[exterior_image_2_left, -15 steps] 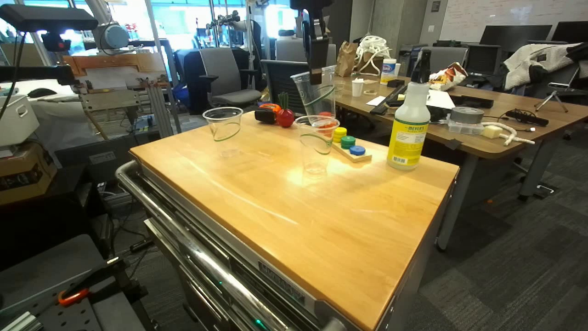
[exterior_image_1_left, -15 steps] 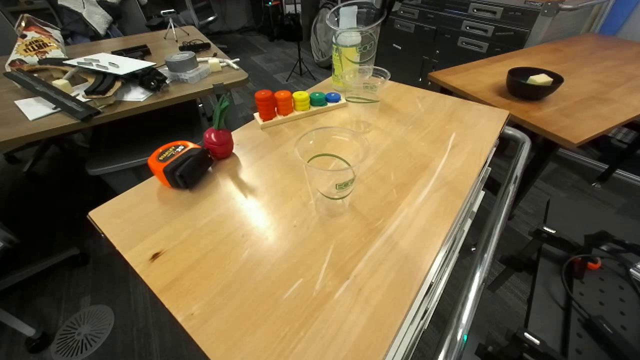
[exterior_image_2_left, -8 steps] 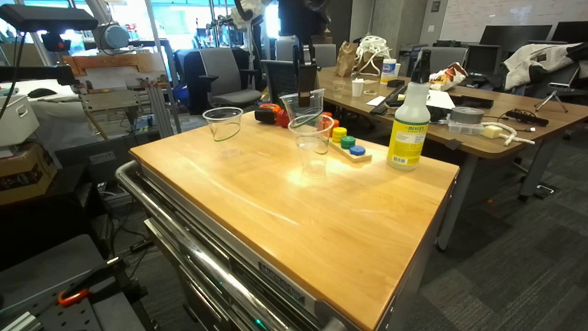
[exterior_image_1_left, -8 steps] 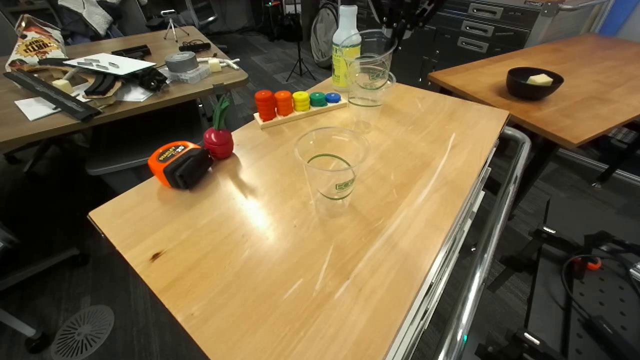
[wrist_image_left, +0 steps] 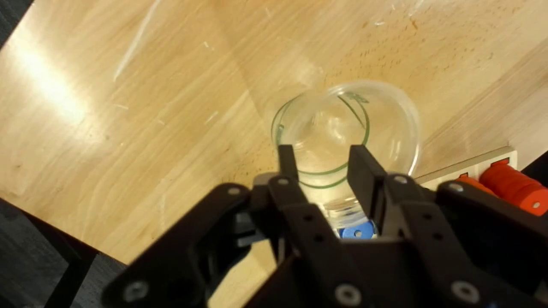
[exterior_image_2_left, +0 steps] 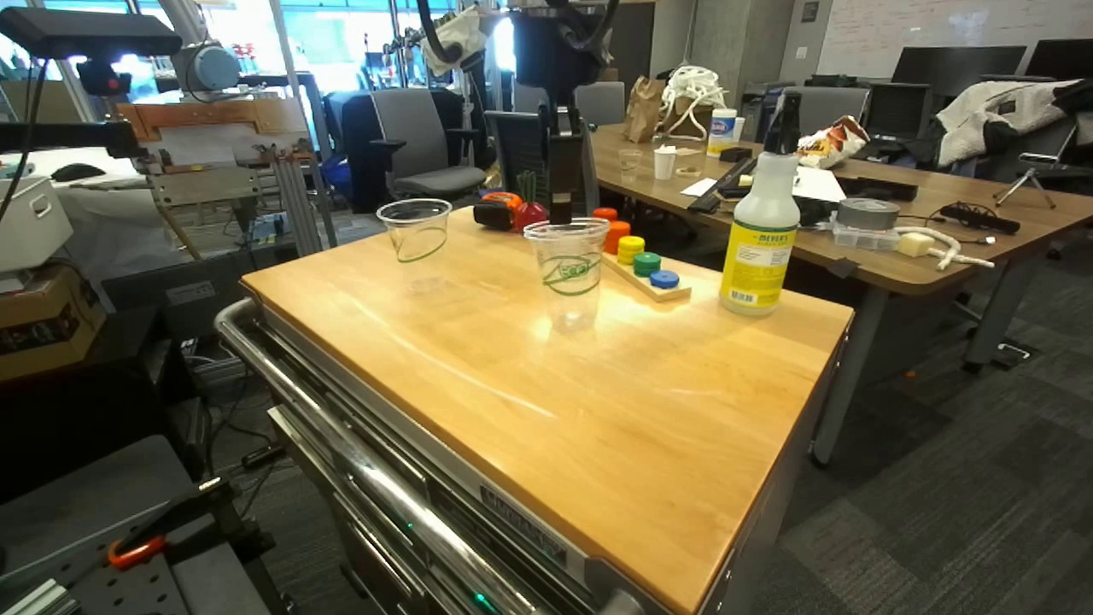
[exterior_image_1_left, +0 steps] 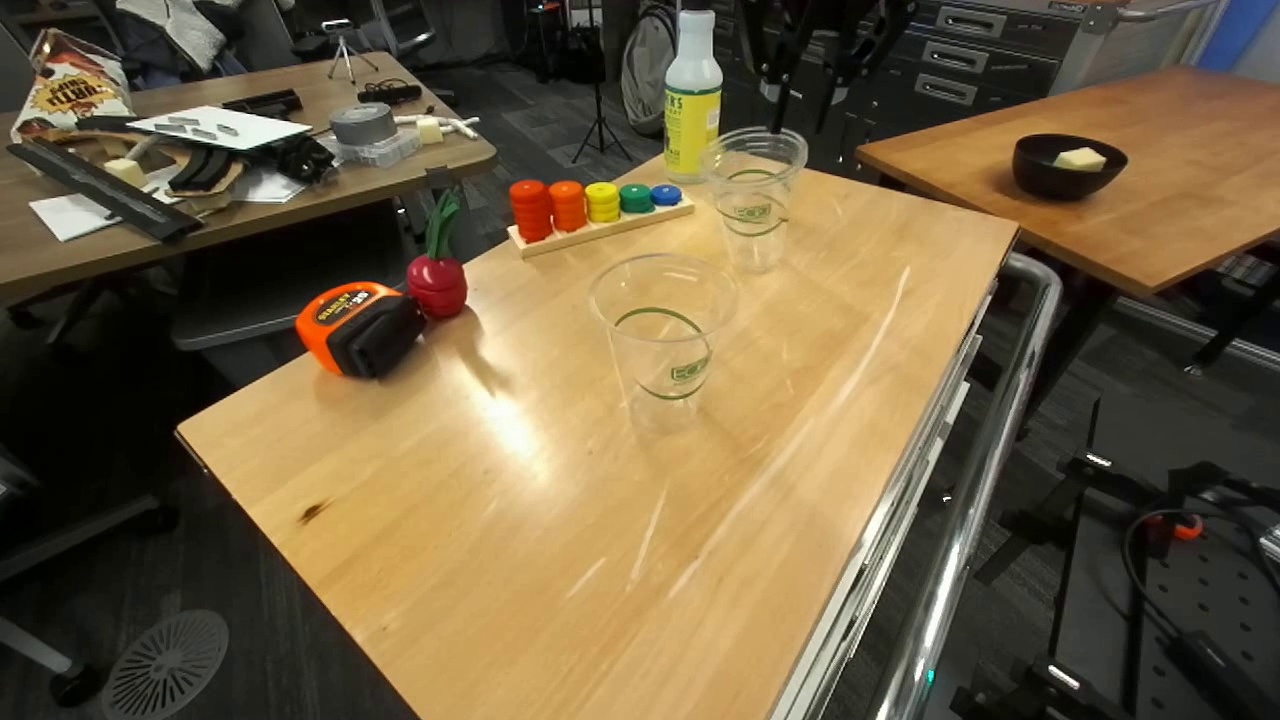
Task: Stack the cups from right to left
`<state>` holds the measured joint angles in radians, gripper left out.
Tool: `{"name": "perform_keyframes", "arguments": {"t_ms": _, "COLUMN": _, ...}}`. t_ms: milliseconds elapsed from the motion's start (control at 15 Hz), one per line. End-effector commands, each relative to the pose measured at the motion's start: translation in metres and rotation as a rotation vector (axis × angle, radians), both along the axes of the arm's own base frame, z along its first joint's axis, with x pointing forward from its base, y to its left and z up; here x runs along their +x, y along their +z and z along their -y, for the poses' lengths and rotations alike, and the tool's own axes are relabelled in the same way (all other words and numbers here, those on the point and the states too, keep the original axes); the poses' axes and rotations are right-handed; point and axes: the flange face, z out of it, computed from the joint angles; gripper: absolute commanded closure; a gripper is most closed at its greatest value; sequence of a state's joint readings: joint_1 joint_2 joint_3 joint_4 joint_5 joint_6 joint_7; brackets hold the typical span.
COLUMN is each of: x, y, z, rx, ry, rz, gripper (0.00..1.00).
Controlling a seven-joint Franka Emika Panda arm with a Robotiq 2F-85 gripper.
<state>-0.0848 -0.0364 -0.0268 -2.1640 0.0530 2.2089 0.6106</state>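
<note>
Beneath the claw (wrist_image_left: 322,150), a worktop (exterior_image_1_left: 480,590) of pale wood is marked by whitish scratches, a dark knot and bright glare. The fingers (wrist_image_left: 364,171) are spread above two upright cups (exterior_image_1_left: 752,205), nested one in the other; whether the rims are touched cannot be told. A lone cup (exterior_image_2_left: 418,231) is stood apart from the claw, while coloured rings (exterior_image_1_left: 602,205) are lined up near it on a board (exterior_image_1_left: 590,234). Well away from the claw, a cluttered desk (exterior_image_1_left: 450,157), chairs (exterior_image_2_left: 406,120), grey carpet (exterior_image_2_left: 922,512) and another table (exterior_image_1_left: 1150,230) with a black bowl (exterior_image_1_left: 1065,180) are seen.

"ECO" is printed in green on the cups below the claw. Near them, "MEYER'S" can be read on the yellow label (exterior_image_2_left: 756,256) of a bottle (exterior_image_2_left: 764,196). Farther from the claw, "STANLEY" is borne by an orange tape measure (exterior_image_1_left: 350,320), set by a toy radish (exterior_image_1_left: 437,285), and "TURTLE CHIPS" by a bag (exterior_image_1_left: 75,90) on the desk. Red scrawl on the whiteboard (exterior_image_2_left: 905,21) is too faint to be read.
</note>
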Motion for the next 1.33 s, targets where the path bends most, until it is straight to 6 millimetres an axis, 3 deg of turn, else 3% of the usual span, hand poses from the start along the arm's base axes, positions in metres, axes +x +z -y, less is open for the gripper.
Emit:
{"name": "perform_keyframes", "arguments": {"t_ms": 0, "x": -0.004, "y": 0.016, "z": -0.002, "rx": -0.031, "ry": 0.012, "rz": 0.043, "gripper": 0.30}}
{"name": "perform_keyframes", "arguments": {"t_ms": 267, "x": -0.008, "y": 0.012, "z": 0.005, "rx": -0.093, "ry": 0.030, "rz": 0.019, "gripper": 0.01}}
{"name": "perform_keyframes", "arguments": {"t_ms": 933, "x": -0.013, "y": -0.018, "z": 0.020, "rx": -0.182, "ry": 0.054, "rz": -0.059, "gripper": 0.00}}
{"name": "perform_keyframes", "arguments": {"t_ms": 1267, "x": 0.001, "y": -0.025, "z": 0.024, "rx": -0.162, "ry": 0.024, "rz": -0.034, "gripper": 0.00}}
